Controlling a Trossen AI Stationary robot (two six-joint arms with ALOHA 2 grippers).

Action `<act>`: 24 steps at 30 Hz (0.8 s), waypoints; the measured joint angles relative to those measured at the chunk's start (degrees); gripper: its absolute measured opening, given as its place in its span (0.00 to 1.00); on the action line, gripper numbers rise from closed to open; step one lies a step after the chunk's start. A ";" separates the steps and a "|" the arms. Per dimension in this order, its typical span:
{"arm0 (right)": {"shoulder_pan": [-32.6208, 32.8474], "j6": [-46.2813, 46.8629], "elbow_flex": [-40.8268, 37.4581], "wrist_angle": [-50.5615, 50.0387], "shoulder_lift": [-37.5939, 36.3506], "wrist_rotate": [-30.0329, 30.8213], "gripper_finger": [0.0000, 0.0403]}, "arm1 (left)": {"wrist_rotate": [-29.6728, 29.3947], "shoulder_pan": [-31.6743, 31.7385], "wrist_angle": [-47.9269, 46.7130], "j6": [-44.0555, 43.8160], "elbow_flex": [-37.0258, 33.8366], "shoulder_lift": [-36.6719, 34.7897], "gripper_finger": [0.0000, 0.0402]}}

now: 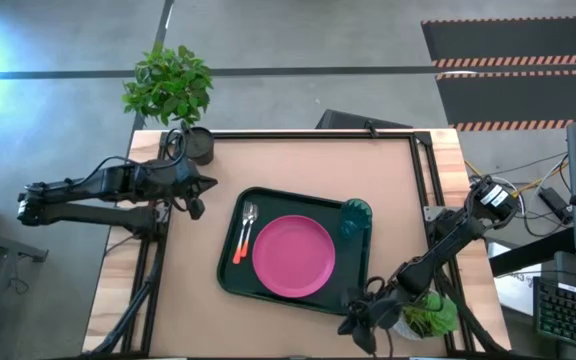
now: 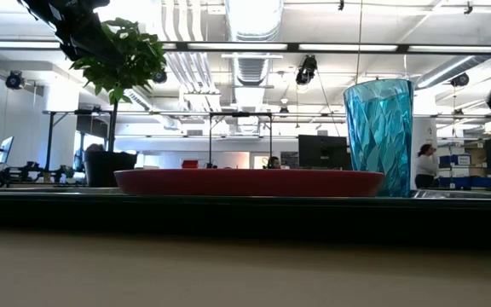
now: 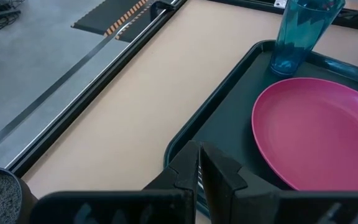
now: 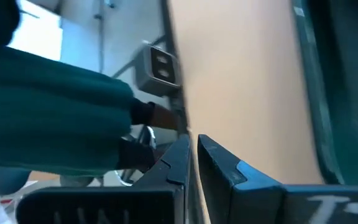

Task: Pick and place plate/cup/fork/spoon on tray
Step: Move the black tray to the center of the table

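The dark tray (image 1: 230,262) lies in the middle of the table. On it rest the pink plate (image 1: 293,255), flat on its base, and the teal cup (image 1: 355,217), upright at the tray's far right corner. The fork and spoon (image 1: 243,235) lie side by side on the tray's left part, orange handles toward the near edge; which is which I cannot tell. My left gripper (image 1: 200,195) hangs shut over the table just left of the tray (image 3: 229,106), holding nothing. My right gripper (image 1: 356,328) is shut and holds nothing by the tray's near right corner.
A leafy plant (image 1: 168,85) in a dark pot (image 1: 198,145) stands at the far left corner. A small green plant (image 1: 430,315) sits at the near right edge beside my right arm. A person's teal sleeve (image 4: 55,118) shows beyond the table edge.
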 joint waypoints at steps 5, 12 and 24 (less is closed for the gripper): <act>0.00 3.93 0.00 -5.26 0.07 0.03 0.06 | 0.00 0.00 -0.01 0.00 0.00 0.02 0.00; -0.29 9.36 0.00 -12.78 0.07 1.62 0.06 | -0.02 -0.02 0.00 0.00 0.00 0.07 0.00; -0.31 11.32 0.00 -10.66 0.82 1.58 0.06 | -0.02 -0.05 -0.01 -0.02 0.00 0.04 0.00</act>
